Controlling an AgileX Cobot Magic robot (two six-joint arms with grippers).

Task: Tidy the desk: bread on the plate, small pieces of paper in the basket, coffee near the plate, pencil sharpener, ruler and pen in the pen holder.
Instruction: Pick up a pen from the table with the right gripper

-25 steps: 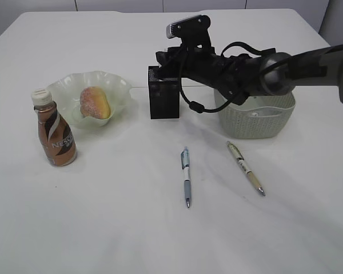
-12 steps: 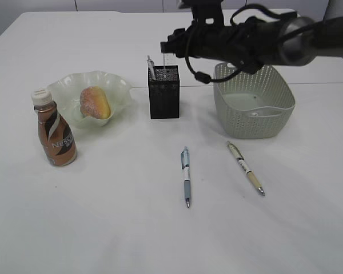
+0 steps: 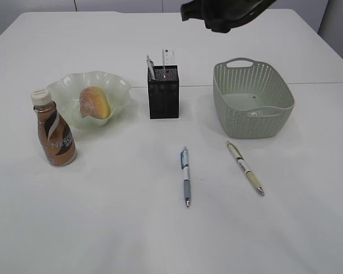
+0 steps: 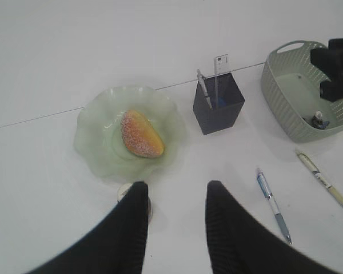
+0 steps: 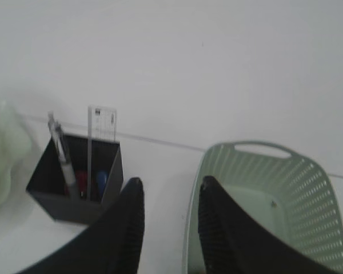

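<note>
Right wrist view: empty right pincer (image 5: 166, 197) part-open; the blue pen (image 3: 186, 174) on the table is out of frame.

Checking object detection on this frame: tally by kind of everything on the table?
Pens: 3, blue pen and beige pen on the table, one pen in the holder
Ruler: 1
Pen holder: 1
Basket: 1
Plate: 1
Bread: 1
Coffee bottle: 1
Total: 9
</note>
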